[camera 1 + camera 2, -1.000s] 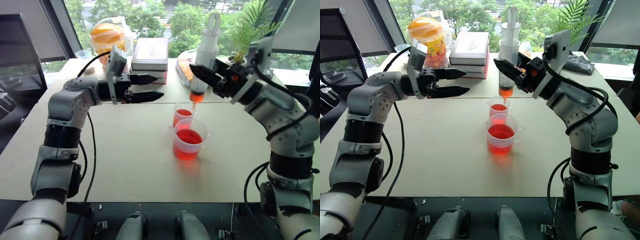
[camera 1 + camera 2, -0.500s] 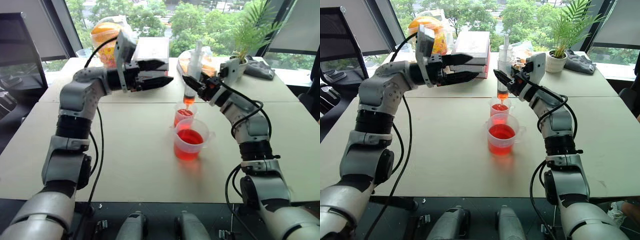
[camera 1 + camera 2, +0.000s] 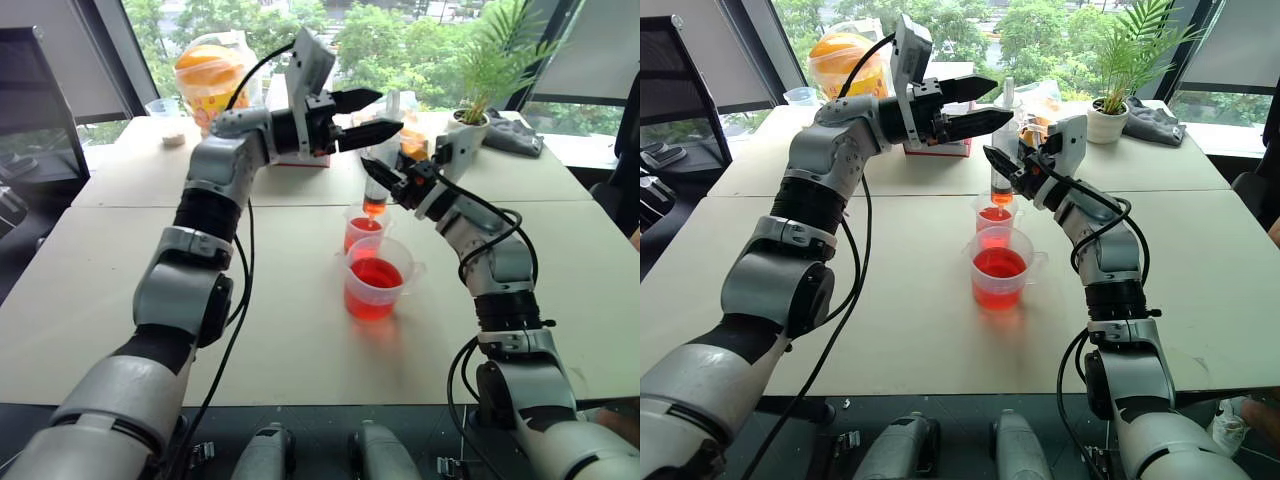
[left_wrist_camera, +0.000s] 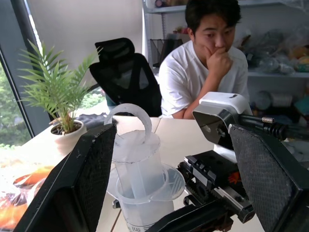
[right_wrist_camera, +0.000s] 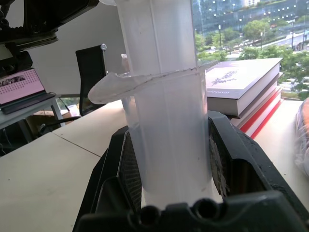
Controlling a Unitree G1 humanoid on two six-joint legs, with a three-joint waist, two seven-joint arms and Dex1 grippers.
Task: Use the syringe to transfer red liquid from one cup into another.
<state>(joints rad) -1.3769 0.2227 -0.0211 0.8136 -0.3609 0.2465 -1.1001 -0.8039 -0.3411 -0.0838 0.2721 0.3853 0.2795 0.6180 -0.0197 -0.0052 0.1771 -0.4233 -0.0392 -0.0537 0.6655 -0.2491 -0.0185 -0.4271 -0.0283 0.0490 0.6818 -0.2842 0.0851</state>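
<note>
- Right tool [image 3: 1012,170] clamped on syringe [image 3: 1002,150], upright, tip over smaller cup [image 3: 995,219].
- Left tool [image 3: 985,105] fingers apart, flanking plunger top.
- Spouted cup [image 3: 999,276] on counter [image 3: 890,300], holding red liquid [image 3: 999,265].

Syringe [image 5: 166,121] tip at smaller cup's mouth

Beige table [image 3: 250,330] carries spouted cup [image 3: 376,278], narrower cup [image 3: 358,228] touching behind, books [image 3: 940,145], potted palm [image 3: 1106,120], snack bag [image 3: 205,75].
</note>
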